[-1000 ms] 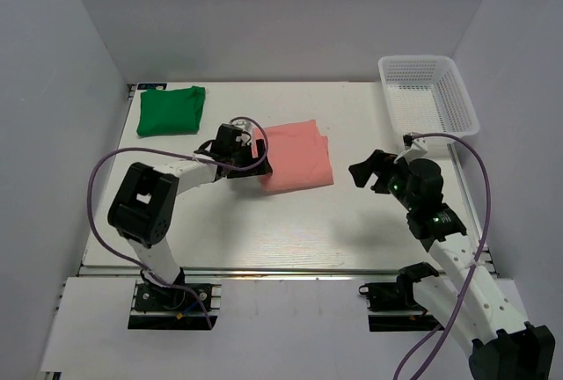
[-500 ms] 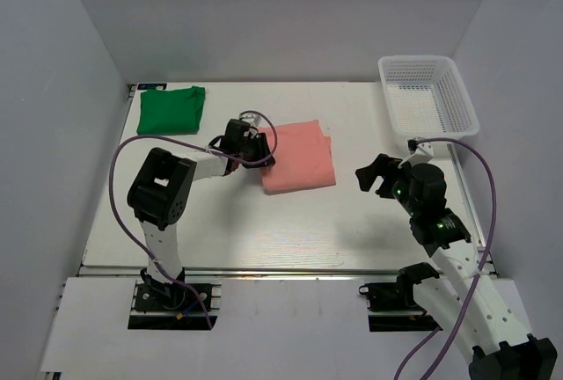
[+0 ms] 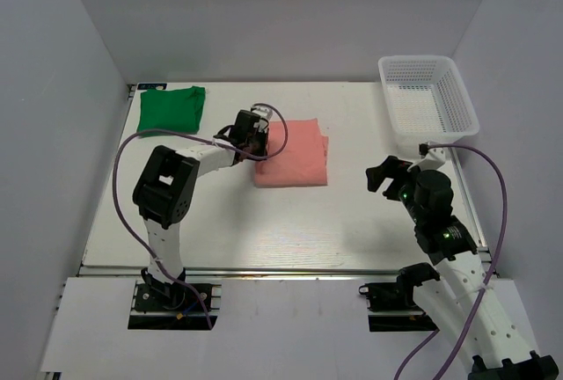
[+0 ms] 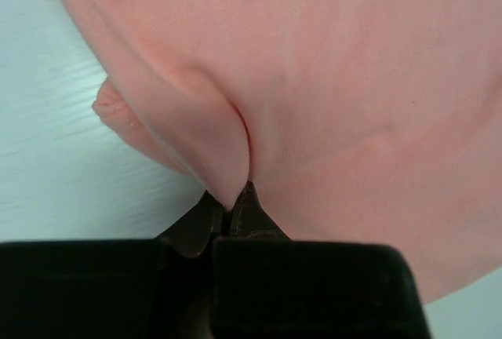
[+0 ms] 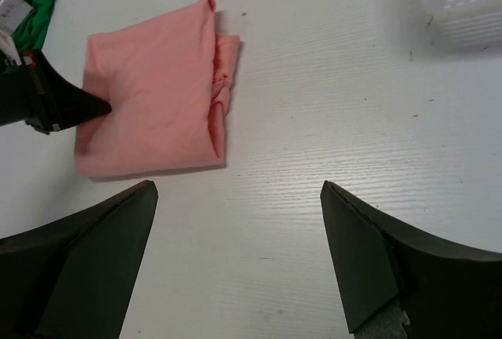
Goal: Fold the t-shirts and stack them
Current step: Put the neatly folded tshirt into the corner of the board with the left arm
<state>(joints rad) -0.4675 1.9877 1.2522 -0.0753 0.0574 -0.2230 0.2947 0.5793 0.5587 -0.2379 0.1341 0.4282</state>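
on table (image 3: 264, 222), squarish pink t-shirt (image 3: 295, 153), edge in clenched left jaws; right jaws wide

Bright, even light is thrown from above, and only faint shadows are laid on the counter (image 3: 290, 222) beside the arms (their edges diffuse rather than crisp). The overhead view is held sharp. At the left wrist the salmon-pink t-shirt (image 4: 353, 80) is rendered slightly soft, and the left pincer (image 4: 233, 212) is lost in black. The right pincer (image 5: 237, 194) is shown as dark, underexposed shapes.

Salmon-pink t-shirt (image 3: 293, 153), folded rectangle, flat at centre, left edge puckered; green t-shirt (image 3: 171, 109), folded, far left
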